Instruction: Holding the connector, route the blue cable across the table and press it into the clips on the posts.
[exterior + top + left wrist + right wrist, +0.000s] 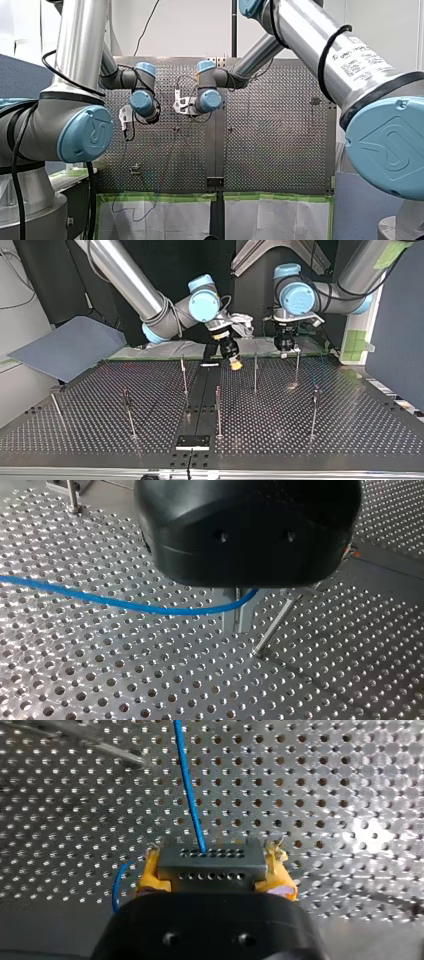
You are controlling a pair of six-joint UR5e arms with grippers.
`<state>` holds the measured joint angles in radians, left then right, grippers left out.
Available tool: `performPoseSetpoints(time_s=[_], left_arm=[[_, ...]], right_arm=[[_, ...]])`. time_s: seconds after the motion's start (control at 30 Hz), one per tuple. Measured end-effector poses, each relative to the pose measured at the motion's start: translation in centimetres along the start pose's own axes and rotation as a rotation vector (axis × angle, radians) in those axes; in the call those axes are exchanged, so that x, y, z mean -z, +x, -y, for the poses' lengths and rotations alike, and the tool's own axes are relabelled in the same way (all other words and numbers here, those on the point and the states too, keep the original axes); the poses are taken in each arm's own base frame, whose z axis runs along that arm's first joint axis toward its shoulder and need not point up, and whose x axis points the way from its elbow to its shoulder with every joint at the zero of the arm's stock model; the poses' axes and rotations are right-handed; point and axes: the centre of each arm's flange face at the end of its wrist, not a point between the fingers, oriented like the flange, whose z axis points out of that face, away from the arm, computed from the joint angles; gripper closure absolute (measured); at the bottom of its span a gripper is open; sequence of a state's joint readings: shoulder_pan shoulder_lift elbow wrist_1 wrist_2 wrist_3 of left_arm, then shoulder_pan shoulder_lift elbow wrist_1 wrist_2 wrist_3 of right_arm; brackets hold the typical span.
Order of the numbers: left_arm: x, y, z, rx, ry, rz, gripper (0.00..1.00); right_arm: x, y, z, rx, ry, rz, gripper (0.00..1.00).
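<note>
One connector clamped in right gripper, blue cable leading away, left gripper state unclear.

The front view looks from high behind my left arm and my right arm along the perforated bench, the top view faces them low from its far side, and both wrist views sit close over that bench, sharing the blue cable.

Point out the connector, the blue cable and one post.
connector [212, 865]: right wrist view, centre of its grey face.
blue cable [188, 785]: right wrist view, mid-run ahead of the connector.
post [218, 412]: top view, middle of its shaft.
</note>
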<state>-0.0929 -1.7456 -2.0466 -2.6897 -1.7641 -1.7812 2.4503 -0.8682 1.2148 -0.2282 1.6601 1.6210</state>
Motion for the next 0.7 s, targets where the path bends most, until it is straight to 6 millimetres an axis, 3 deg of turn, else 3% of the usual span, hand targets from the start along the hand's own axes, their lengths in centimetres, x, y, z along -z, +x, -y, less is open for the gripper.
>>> performPoseSetpoints(time_s=[0.37, 0.7], left_arm=[[-0.5, 3.0, -0.3, -0.006, -0.004, -0.039, 1.00], [-0.7, 4.1, -0.2, 0.003, 0.017, -0.034, 1.00]], right_arm=[[0.9, -2.5, -0.4, 0.005, -0.006, 0.049, 1.00], [1.2, -4.0, -0.8, 0.006, -0.008, 0.077, 1.00]])
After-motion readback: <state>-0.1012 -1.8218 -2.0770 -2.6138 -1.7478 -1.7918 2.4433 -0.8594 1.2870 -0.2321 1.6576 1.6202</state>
